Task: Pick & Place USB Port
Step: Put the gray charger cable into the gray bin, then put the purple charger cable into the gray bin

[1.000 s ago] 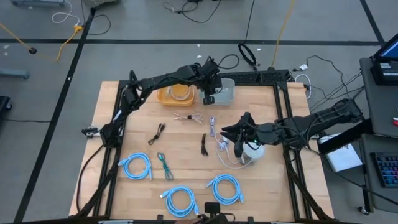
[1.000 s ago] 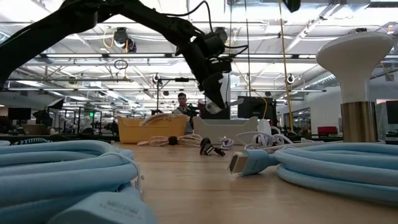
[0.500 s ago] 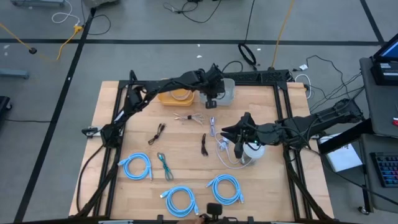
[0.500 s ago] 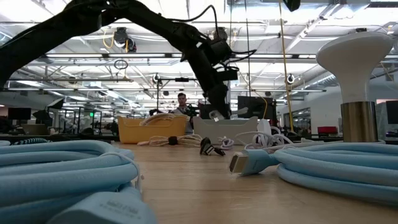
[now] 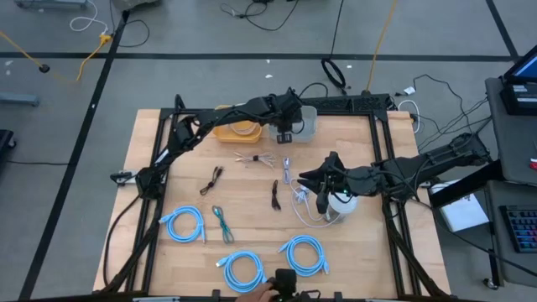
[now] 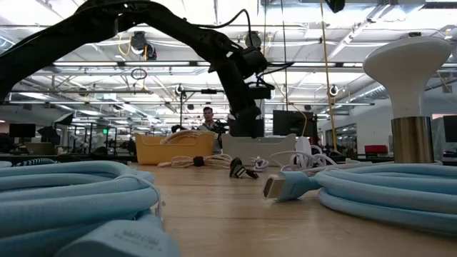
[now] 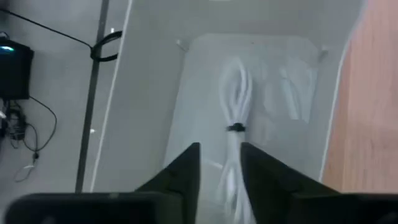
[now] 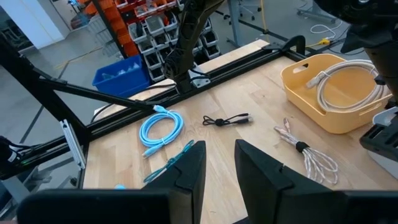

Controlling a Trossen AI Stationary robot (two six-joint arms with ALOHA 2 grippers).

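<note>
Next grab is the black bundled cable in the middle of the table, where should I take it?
Grip the black cable at its tied middle, descending from straight above. It lies flat and narrow, running front to back, apart from neighbouring cables, so set the fingers across its width.

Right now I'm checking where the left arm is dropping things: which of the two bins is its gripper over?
The left gripper is over the clear bin, letting go of a white cable, not the yellow bin beside it.
</note>
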